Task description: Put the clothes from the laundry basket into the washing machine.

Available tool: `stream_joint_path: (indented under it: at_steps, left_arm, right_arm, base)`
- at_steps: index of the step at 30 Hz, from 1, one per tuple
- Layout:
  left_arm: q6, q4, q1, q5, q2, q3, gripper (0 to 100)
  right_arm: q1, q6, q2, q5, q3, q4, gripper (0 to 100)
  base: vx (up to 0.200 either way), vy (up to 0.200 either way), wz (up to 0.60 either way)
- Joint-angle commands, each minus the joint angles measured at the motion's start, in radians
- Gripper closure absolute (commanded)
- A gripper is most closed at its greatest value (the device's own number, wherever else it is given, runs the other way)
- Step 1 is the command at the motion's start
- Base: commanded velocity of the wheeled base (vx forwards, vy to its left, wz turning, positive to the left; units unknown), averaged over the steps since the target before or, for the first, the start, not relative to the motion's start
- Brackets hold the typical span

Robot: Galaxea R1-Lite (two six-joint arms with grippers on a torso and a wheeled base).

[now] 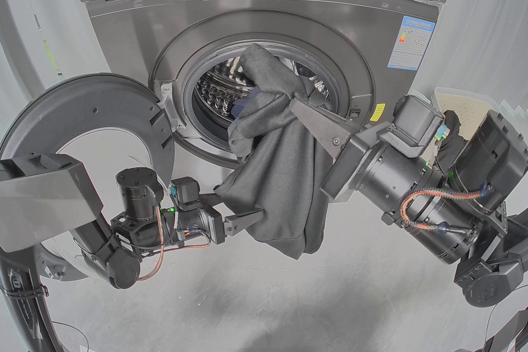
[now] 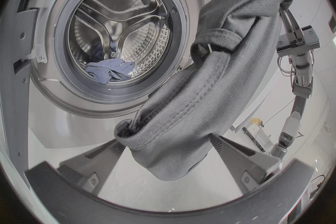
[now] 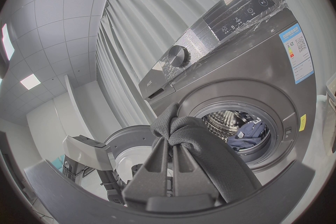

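Before the open mouth of the washing machine (image 1: 137, 34), a dark grey garment (image 1: 280, 160) is held up by its bunched top, on which the fingers of the right gripper (image 1: 297, 104) are clamped, probably so that it can be fed into the drum (image 1: 220, 89), where a blue garment (image 2: 110, 70) lies. Lower down, the fingers of the left gripper (image 1: 242, 207) are spread either side of the hanging hem, likely to gather it.

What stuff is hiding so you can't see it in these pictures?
Laundry basket: head view, mostly behind the right arm; its contents are hidden.
Blue garment: head view, mostly covered by the dark grey garment.
Drum: head view, most of its inside blocked by the same garment.
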Motion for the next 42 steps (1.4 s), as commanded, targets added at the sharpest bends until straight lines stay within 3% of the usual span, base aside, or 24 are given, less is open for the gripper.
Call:
stream_joint_path:
  at_steps: [1, 10, 15, 19, 28, 29, 34, 35, 38, 42]
  left_arm:
    - [-0.005, -0.034, -0.014, 0.001, 0.003, 0.008, 100]
    - [0.0, -0.212, -0.027, 0.008, -0.031, 0.155, 100]
    - [0.011, -0.218, -0.004, 0.07, -0.138, 0.231, 100]
    - [0.002, -0.217, 0.016, 0.078, -0.227, 0.241, 100]
    - [0.002, -0.215, 0.039, 0.08, -0.279, 0.232, 100]
    - [0.002, -0.215, 0.039, 0.08, -0.286, 0.232, 100]
    - [0.003, -0.215, 0.038, 0.081, -0.301, 0.214, 100]
    - [0.003, -0.215, 0.038, 0.081, -0.31, 0.206, 100]
    - [0.006, -0.215, 0.033, 0.081, -0.315, 0.195, 100]
    - [0.012, -0.215, 0.024, 0.081, -0.344, 0.192, 100]
  right_arm:
    - [-0.003, 0.0, 0.002, -0.002, 0.001, 0.0, 100]
    - [-0.051, 0.0, 0.008, -0.003, 0.007, 0.012, 100]
    - [-0.128, 0.0, 0.013, -0.008, 0.067, 0.015, 100]
    - [-0.174, 0.009, 0.02, -0.011, 0.139, 0.001, 100]
    - [-0.154, 0.012, 0.059, -0.006, 0.181, -0.008, 100]
    - [-0.149, 0.014, 0.062, -0.005, 0.181, -0.017, 0]
    - [-0.123, 0.007, 0.06, 0.002, 0.257, -0.019, 0]
    - [-0.112, 0.001, 0.065, 0.003, 0.319, -0.006, 0]
    - [-0.109, -0.002, 0.096, 0.002, 0.382, 0.003, 0]
    - [-0.108, -0.003, 0.117, 0.005, 0.372, 0.001, 0]
  base:
    - [0.0, 0.0, 0.0]
    - [0.0, 0.0, 0.0]
    - [0.0, 0.0, 0.0]
    - [0.0, 0.0, 0.0]
    - [0.0, 0.0, 0.0]
    - [0.0, 0.0, 0.0]
    - [0.0, 0.0, 0.0]
    - [0.0, 0.0, 0.0]
    - [0.0, 0.0, 0.0]
    - [0.0, 0.0, 0.0]
